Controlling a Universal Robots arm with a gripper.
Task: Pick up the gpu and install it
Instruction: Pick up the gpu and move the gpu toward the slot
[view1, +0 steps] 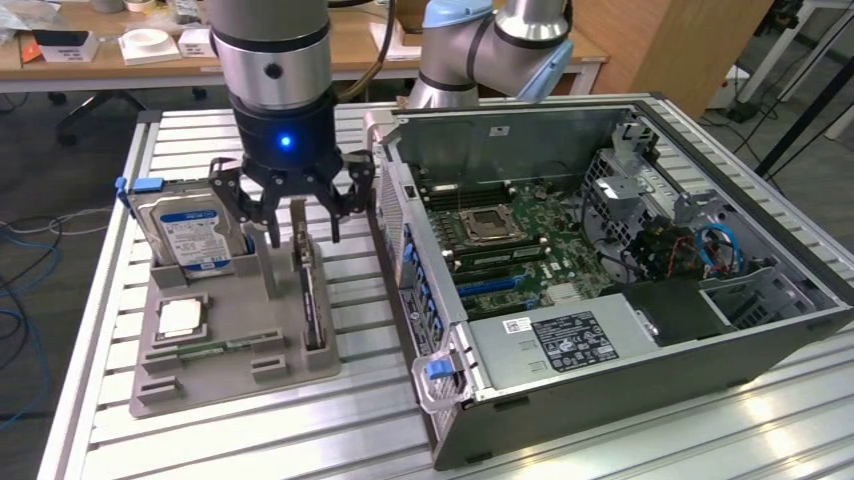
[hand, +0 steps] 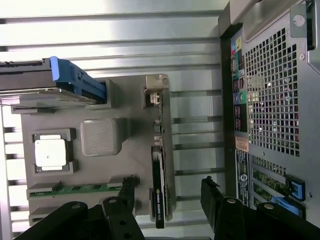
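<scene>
Gripper hovers over the grey holder tray, jaws spread wide, nothing held; the gpu stands on edge in its slot in that tray, right beneath; in the wrist view one of the fingers sits on each side of it, apart from it; same tray holds a hard drive upright, a processor chip flat in its pocket, a memory stick in a slot; the open computer case on the exterior view's right holds a motherboard and a power supply.
</scene>
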